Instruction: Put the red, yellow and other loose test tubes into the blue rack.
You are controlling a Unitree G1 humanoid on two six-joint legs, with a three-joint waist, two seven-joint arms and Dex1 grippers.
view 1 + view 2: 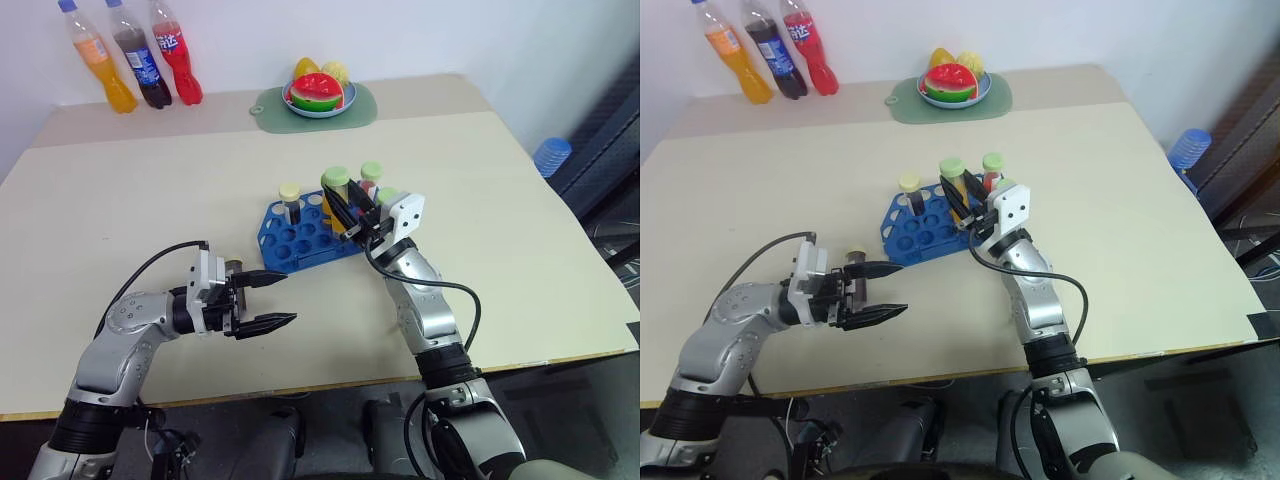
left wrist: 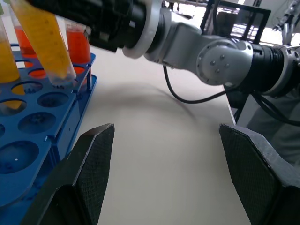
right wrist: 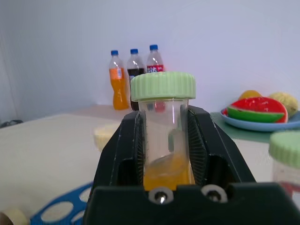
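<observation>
Progress looks well advanced: your right tool (image 1: pixel 345 212) clamps the yellow tube (image 1: pixel 336 196) just over the blue rack (image 1: pixel 296 240), where the brown tube (image 1: pixel 291 200) and seemingly the red tube (image 1: pixel 370 180) already stand, while your left tool (image 1: pixel 275 301) hangs open and empty.

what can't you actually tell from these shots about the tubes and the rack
- Yellow tube: its lower end is hidden by the right gripper in the right wrist view; the left wrist view cuts off its cap.
- Blue rack: the right arm covers its right end in the head views, hiding those holes.
- Orange-red tube: only its cap and top clear the gripper in the head views; its seating shows only in the left wrist view.
</observation>
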